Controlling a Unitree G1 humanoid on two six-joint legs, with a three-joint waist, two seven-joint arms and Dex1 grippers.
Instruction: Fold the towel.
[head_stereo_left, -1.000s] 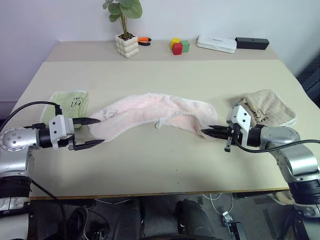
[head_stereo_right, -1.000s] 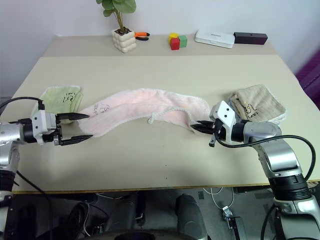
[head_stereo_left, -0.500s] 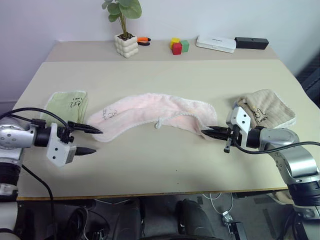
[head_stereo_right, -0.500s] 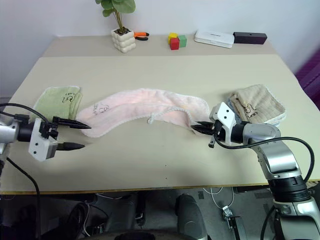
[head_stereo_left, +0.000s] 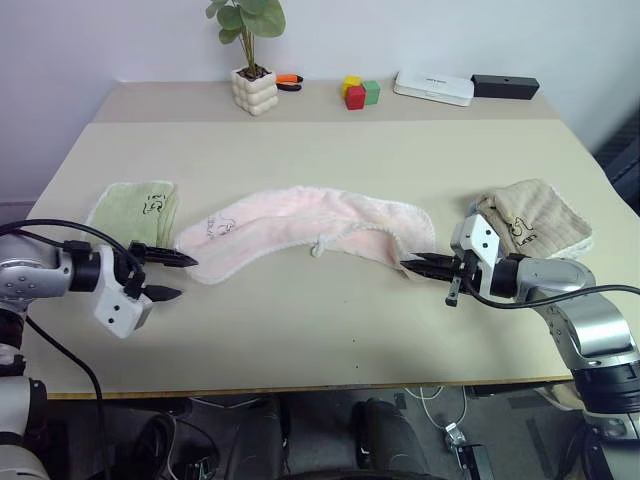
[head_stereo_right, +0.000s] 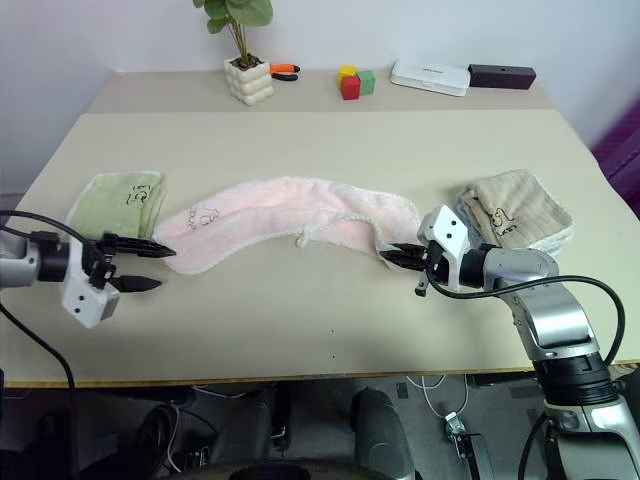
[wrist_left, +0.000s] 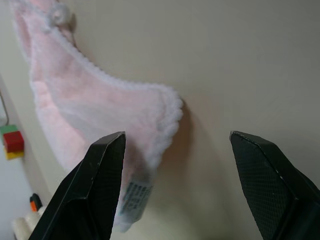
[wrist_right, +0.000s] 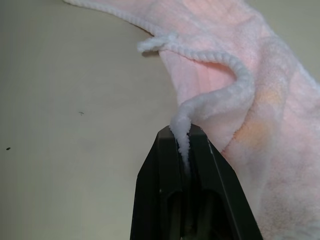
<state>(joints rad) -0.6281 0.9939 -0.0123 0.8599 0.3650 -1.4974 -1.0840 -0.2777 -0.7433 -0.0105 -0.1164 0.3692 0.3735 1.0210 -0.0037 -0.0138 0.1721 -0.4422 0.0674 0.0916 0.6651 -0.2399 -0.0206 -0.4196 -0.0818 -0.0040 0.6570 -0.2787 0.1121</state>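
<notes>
My right claw (head_stereo_left: 415, 265) is pinched tight on the white scalloped edge of the towel (head_stereo_left: 300, 225) at its right end, the trim caught between the two black fingers (wrist_right: 175, 165). My left claw (head_stereo_left: 172, 277) stands wide, holding nothing; its fingertips (wrist_left: 107, 150) hover just beside the towel's left corner, where a small label shows under the edge, without touching the cloth. The pale pink towel lies stretched in a shallow arc across the middle of the worktop (head_stereo_left: 330, 150), its small loop tag (head_stereo_left: 318, 247) hanging off the near edge. A light green towel (head_stereo_left: 135, 208) lies folded at the left, a beige towel (head_stereo_left: 535, 220) at the right. Along the far side stand a potted plant (head_stereo_left: 250, 55), an orange-handled tool (head_stereo_left: 288, 80), coloured blocks (head_stereo_left: 360, 93), a white box (head_stereo_left: 433, 87) and a black box (head_stereo_left: 505, 86), against a pale wall (head_stereo_left: 450, 30).
</notes>
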